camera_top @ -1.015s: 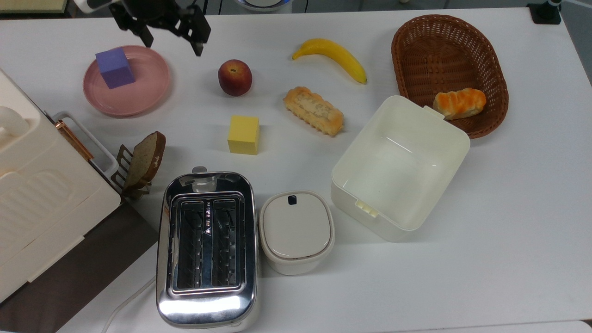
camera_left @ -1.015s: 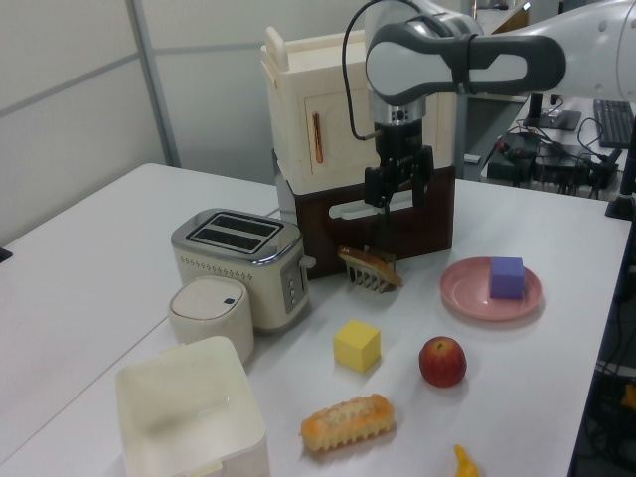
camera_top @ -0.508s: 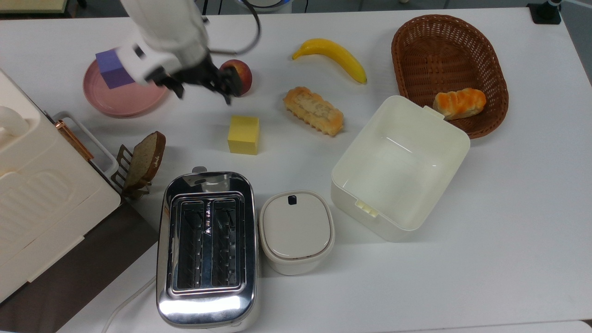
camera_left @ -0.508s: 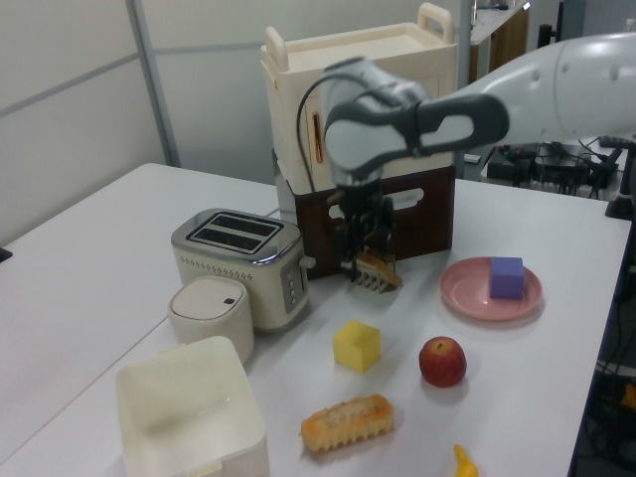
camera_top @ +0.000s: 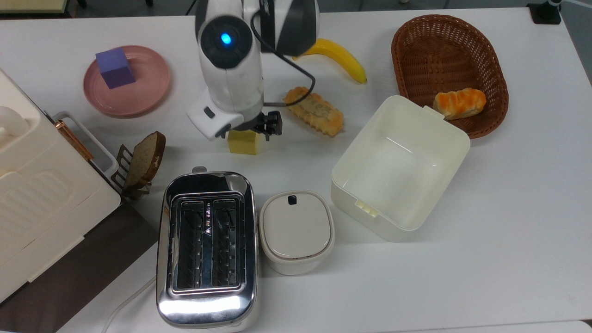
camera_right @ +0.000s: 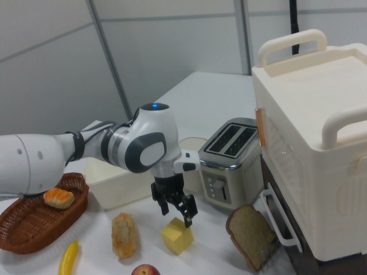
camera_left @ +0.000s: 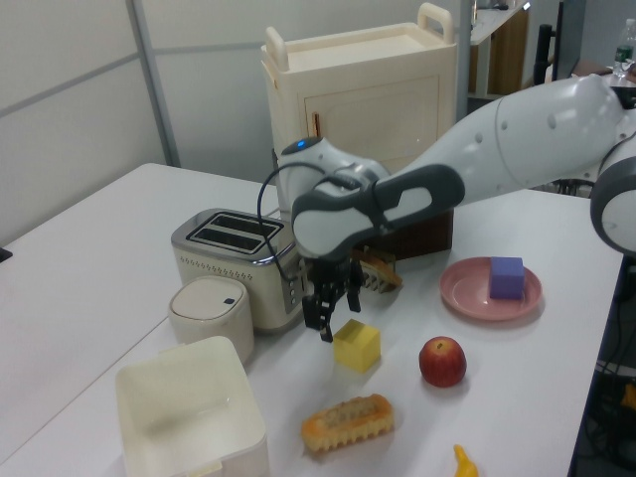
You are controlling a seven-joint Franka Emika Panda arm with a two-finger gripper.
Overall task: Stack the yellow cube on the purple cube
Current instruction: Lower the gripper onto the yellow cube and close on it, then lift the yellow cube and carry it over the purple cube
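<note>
Swinging down from the upper left, gripper (camera_right: pixel 177 211) now hovers wide open over yellow cube (camera_right: pixel 176 235), ungrasped; purple cube (camera_top: pixel 114 68) waits upper left.

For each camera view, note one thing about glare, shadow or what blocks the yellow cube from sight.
Top view: the toaster throws bright glare off its chrome front edge, and the arm covers part of the yellow cube. Left view: the gripper hangs beside the cube, which casts a soft shadow. Right view: even light, the cube's top face plainly lit.
</note>
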